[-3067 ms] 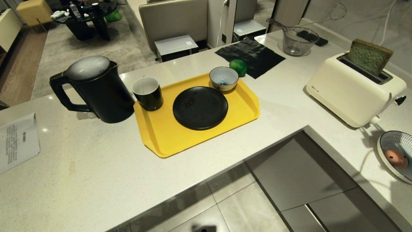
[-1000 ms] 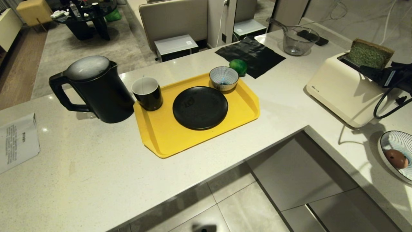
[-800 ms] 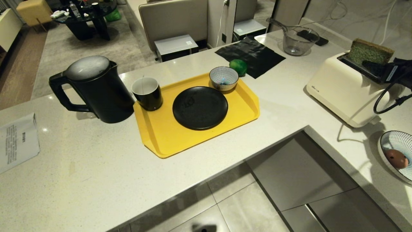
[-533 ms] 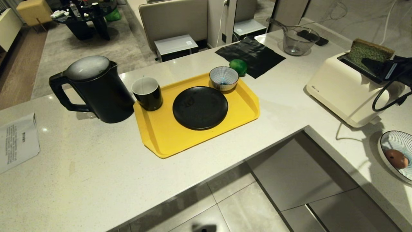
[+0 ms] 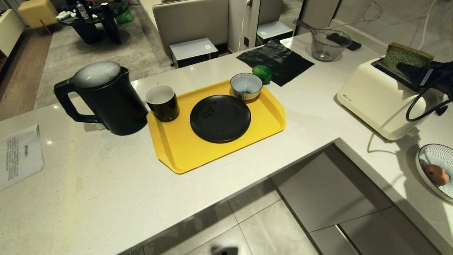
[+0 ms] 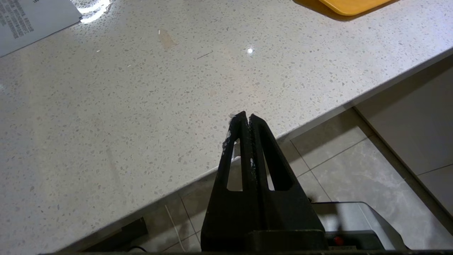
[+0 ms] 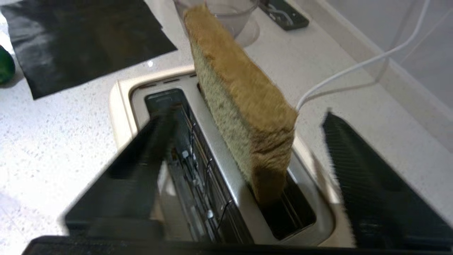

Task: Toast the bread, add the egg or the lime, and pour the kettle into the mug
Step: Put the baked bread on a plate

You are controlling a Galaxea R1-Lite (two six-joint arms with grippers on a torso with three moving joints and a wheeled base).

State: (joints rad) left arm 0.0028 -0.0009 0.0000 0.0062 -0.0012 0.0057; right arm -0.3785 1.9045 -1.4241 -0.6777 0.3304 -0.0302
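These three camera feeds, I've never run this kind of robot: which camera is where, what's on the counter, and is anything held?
It's a two-armed robot. The wide picture is from its head, the other two from its wrists.

The left gripper is shut and empty, parked at the counter edge. The right gripper is open, its fingers either side of the bread, which stands in the cream toaster. Nothing is gripped yet.

On the counter: a black kettle, a yellow tray carrying the black mug, a black plate and a striped bowl. The lime sits behind the tray; the egg lies in another dish.
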